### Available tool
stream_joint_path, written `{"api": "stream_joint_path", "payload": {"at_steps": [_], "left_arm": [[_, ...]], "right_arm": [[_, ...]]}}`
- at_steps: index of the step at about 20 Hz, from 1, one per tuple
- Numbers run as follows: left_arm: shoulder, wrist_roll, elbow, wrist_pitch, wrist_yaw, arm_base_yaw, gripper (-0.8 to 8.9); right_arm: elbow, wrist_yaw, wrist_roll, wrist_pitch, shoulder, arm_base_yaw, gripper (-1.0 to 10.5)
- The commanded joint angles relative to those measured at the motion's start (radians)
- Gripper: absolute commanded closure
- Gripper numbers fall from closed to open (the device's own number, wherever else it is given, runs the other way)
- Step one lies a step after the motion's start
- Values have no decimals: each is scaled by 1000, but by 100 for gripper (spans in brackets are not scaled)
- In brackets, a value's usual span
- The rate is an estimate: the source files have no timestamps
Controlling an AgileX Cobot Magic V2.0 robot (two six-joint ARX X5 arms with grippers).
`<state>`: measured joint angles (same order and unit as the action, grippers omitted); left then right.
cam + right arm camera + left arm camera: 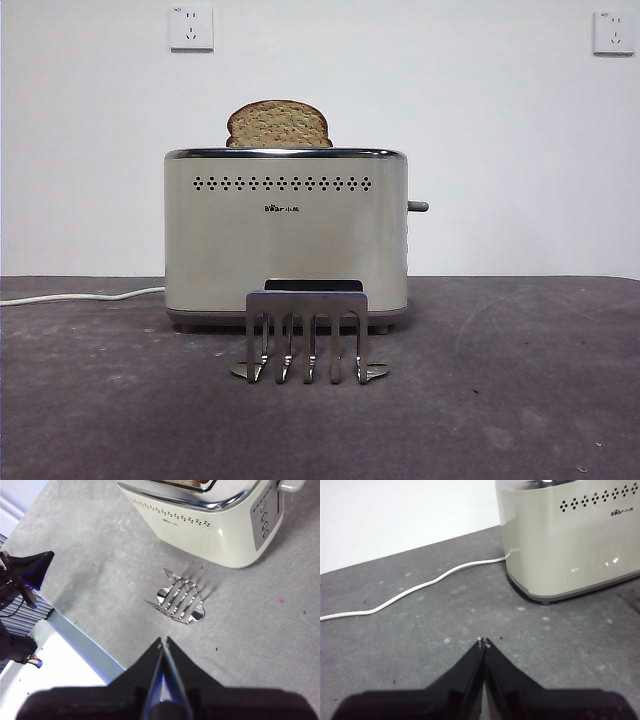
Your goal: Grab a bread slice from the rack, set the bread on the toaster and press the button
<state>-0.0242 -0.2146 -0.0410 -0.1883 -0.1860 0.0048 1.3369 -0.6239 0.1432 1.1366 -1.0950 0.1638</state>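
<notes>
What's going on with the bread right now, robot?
Left gripper and right gripper both shut, empty, away from toaster. Slice of bread standing in toaster's top, rack empty. Button unblocked.

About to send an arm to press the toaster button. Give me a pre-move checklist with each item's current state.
1. Slice of bread in the toaster slot, domed top sticking up: ok.
2. Rack holds no slice: ok.
3. Button in view at the narrow end, nothing beside it: ok.
4. Left gripper shut, holding nothing, over the table beside the white cord: ok.
5. Right gripper shut, holding nothing, above the rack: ok.
6. Button already pressed or not: not pressed.
</notes>
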Motion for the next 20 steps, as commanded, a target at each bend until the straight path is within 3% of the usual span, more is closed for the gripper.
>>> {"api": "stream_joint_path", "payload": {"at_steps": [1, 7, 20], "left_arm": [[16, 14, 32, 3, 2, 3, 817], [21, 79, 35, 10, 0, 3, 817], [20, 79, 35, 10, 2, 3, 817]], "right_arm": [[-6, 2, 8, -2, 3, 1, 946], [-6, 2, 8, -2, 3, 1, 946], [-6, 2, 8, -2, 3, 1, 946]]}}
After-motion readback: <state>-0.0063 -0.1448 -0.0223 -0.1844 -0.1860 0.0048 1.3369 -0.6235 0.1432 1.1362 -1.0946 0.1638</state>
